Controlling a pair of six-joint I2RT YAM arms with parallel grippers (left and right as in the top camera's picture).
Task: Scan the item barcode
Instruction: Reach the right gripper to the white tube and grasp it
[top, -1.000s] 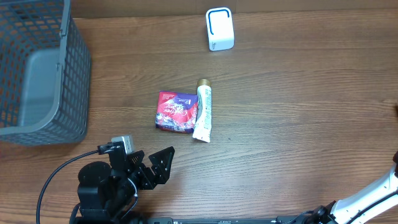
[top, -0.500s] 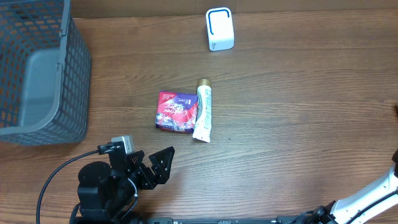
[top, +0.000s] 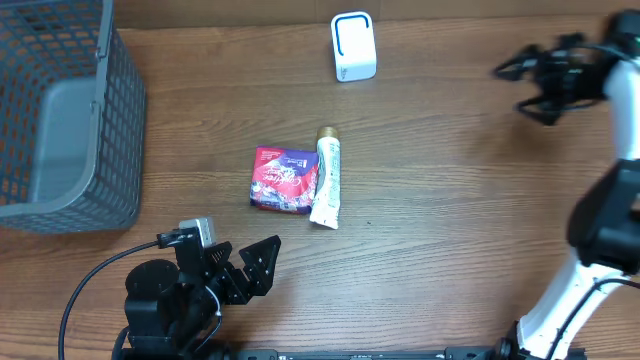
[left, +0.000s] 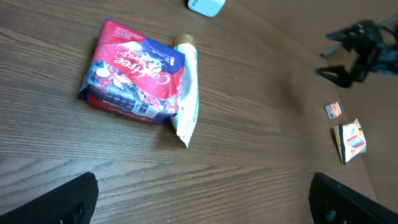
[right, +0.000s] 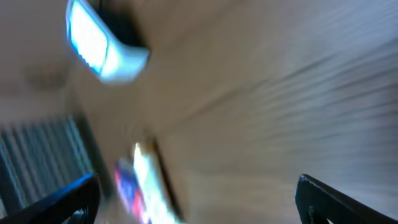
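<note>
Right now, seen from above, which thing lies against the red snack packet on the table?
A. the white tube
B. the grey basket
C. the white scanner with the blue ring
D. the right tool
A: the white tube lies along one edge of the red snack packet and touches it. Everything else stands well apart from the packet.

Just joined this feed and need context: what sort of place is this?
Probably a mock shop checkout on a wooden table: a white scanner at the far edge, a grey mesh basket, and a snack packet beside a tube.
</note>
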